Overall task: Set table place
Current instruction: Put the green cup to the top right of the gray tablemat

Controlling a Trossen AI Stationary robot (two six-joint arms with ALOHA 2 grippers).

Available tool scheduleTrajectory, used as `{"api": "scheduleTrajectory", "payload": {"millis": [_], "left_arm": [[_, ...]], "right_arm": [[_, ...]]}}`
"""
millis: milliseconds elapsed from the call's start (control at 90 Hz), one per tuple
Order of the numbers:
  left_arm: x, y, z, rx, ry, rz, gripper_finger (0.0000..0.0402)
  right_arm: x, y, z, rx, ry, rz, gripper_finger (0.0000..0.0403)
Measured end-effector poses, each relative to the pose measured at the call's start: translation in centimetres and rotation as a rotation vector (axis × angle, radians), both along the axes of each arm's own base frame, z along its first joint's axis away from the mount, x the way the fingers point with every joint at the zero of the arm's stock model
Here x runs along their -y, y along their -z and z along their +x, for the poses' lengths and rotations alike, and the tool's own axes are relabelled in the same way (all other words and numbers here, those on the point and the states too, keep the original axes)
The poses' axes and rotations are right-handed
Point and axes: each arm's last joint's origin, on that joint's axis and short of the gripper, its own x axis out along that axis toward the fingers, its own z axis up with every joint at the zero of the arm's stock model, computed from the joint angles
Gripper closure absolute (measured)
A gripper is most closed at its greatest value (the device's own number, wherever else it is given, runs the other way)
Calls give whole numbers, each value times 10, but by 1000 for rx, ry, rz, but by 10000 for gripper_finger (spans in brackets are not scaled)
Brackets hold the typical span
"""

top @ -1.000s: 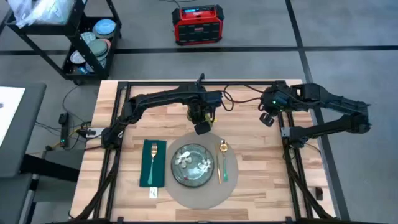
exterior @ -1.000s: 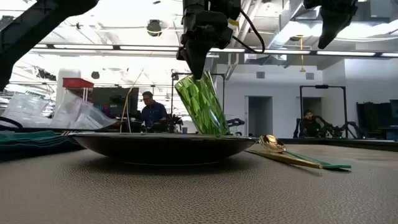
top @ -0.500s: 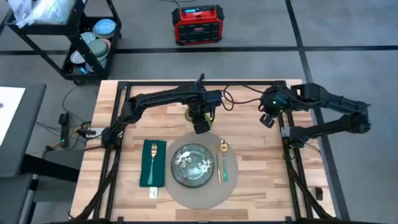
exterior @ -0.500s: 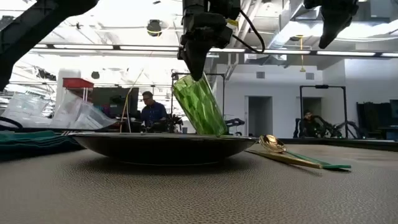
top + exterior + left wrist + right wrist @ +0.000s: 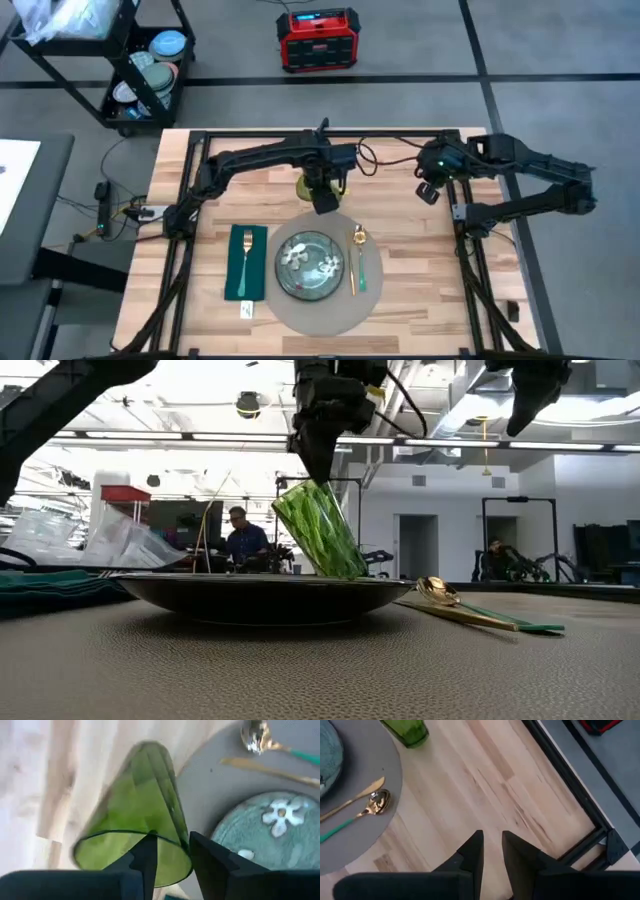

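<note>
The left gripper (image 5: 170, 857) pinches the rim of a green glass (image 5: 135, 820), which leans tilted on the table (image 5: 420, 250) just beyond the far edge of the round grey placemat (image 5: 320, 315). The placemat lies at the table's near middle, bearing a floral plate (image 5: 311, 264) with gold cutlery (image 5: 356, 262) to its right. The right gripper (image 5: 490, 852) hovers over the far right, fingers nearly closed, grasping nothing.
</note>
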Motion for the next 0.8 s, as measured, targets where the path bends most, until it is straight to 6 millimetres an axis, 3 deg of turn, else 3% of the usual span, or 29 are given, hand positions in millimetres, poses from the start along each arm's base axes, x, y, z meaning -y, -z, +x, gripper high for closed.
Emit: {"api": "scheduleTrajectory", "payload": {"millis": [333,600,800], "left_arm": [[0,-9,-5,7,55,32,311],[-4,-5,-3,14,38,32,391],[-7,-7,-6,-14,-19,74,398]], "right_arm": [[0,-1,1,13,0,-3,345],[0,-1,1,12,0,-2,345],[0,-1,2,25,-21,12,345]]}}
